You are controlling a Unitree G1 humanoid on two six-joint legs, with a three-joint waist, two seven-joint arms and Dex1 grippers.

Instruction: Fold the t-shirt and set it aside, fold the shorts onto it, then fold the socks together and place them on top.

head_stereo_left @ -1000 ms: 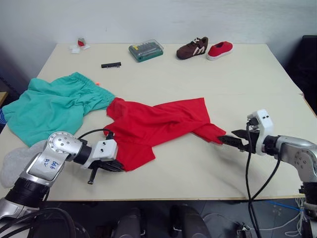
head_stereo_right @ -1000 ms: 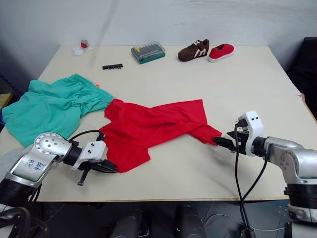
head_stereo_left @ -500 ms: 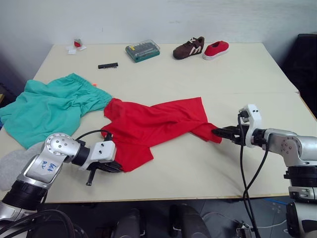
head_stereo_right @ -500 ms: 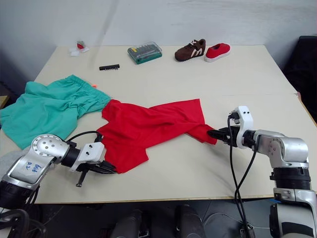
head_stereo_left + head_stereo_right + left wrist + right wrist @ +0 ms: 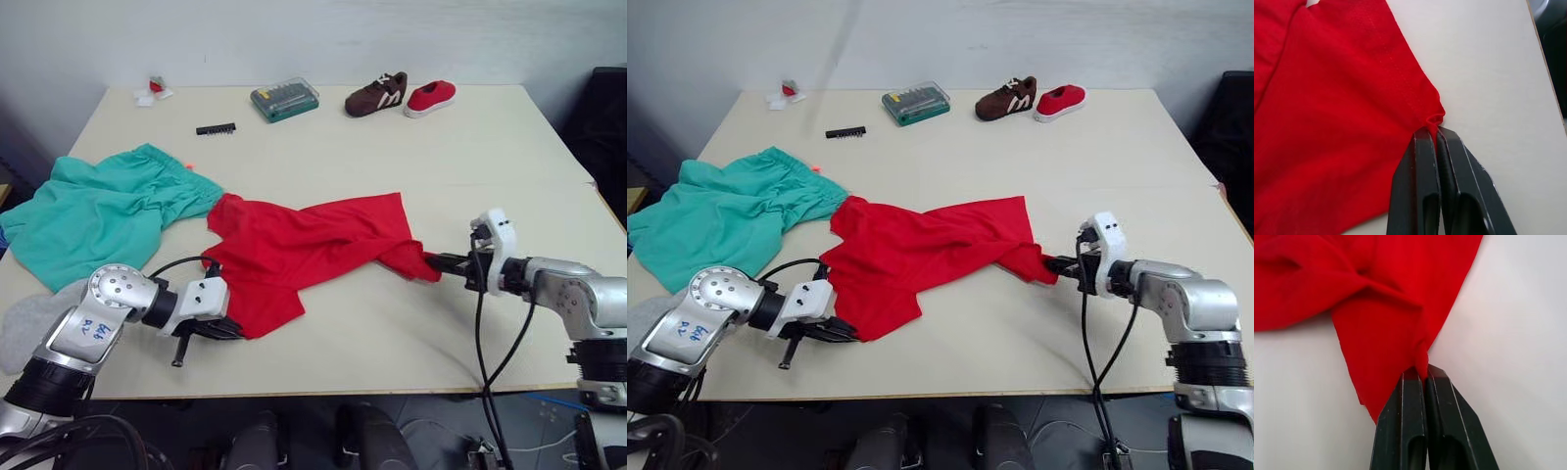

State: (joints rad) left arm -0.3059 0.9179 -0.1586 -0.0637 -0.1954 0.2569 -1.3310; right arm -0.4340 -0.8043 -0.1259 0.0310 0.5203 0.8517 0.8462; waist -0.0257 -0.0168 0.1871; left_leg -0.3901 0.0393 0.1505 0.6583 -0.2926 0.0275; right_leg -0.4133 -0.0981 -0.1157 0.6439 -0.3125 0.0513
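Between my two grippers the red t-shirt (image 5: 313,250) lies crumpled, left gripper (image 5: 1436,134) clamped on one hem corner, right gripper (image 5: 1421,373) pinching the opposite corner, so I can probably stretch it flat before folding.

Bright red short-sleeved fabric t-shirt (image 5: 304,250): crumpled, stretched across table centre, pinched at two edges. Teal-green soft fabric shorts (image 5: 103,211): spread flat on robot's left, touching the shirt. Light grey knit sock (image 5: 29,323): near front-left table edge, partly hidden.
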